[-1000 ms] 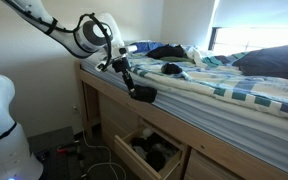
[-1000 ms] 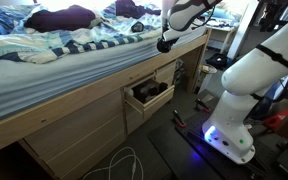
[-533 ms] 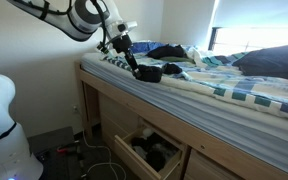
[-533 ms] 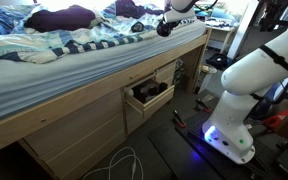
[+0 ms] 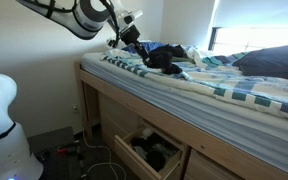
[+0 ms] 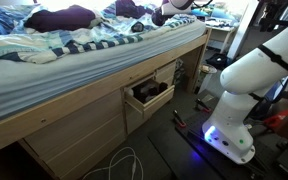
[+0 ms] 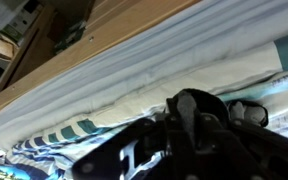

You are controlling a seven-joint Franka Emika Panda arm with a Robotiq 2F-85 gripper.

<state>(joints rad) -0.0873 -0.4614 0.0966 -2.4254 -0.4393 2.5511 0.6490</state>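
1. A robot arm reaches over a bed with a wooden frame (image 5: 109, 100). Its pincer (image 5: 137, 46) is clamped on a dark garment (image 5: 159, 58), which hangs from it bunched and limp.
2. What has changed: a second ago the dark garment hung beside the wooden side of the bed, below the mattress edge. Half a second ago it was level with the mattress. Now it is above the patterned bedding (image 5: 199, 80) — lifted up and carried inward over the bed's edge.
3. Whether the dark garment's lowest fold touches the bedding cannot be told in either exterior view (image 6: 156, 19).
4. In the wrist view the black pincer (image 7: 199, 125) fills the lower part of the picture, the dark garment a small bunch at its tips, with the pale mattress side behind it.
5. Edges: the mattress edge lies just below the pincer, on the room side. Further down, an open drawer (image 5: 149, 150) juts out from the frame with dark things inside.
6. Room to move: the air above the bed looks open — but a heap of blue clothes (image 5: 184, 48) lies just beyond the dark garment, and a wall (image 5: 54, 70) stands near the bed's end.
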